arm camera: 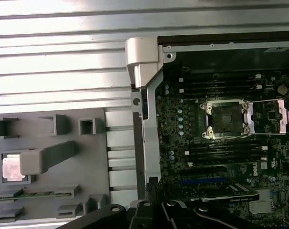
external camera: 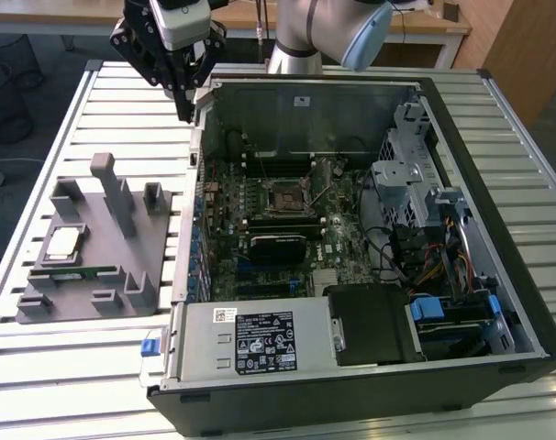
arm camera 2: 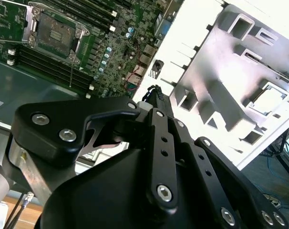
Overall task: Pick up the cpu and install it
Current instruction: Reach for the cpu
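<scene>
1. Cpu (external camera: 62, 241) lies flat, metal top up, in a square pocket of the grey holder (external camera: 102, 249) at the exterior view's left; it is not yet picked up; in the first wrist view a grey post (arm camera: 44, 158) of the holder stands just beside it and hides one edge; I judge a good grasp takes two opposite edges that are free of that post, lightly, and lifts level so the chip leaves its pocket without tipping.
2. Stick (external camera: 72, 272), long and green, lies in a slot just beside the cpu, on the side nearer the exterior camera; the holder rests on the slatted counter (external camera: 85, 376), just beside the case (external camera: 351, 101); the stick is close enough that a careless descent could knock it.
3. Tool (external camera: 184, 108) hangs above the far corner of the case, where its wall meets the counter, well apart from the cpu; its fingers come to a single narrow tip, so I judge it closed on nothing; the step in hand looks like the reach toward the holder, and to do it well the tool should open wider than the chip before it descends, then come straight down, centred over the pocket.
4. Case lies open on its side; the socket (external camera: 285, 195) sits near the middle of the board (external camera: 232, 247); in the first wrist view its cover plate looks swung aside and the seat looks bare.
</scene>
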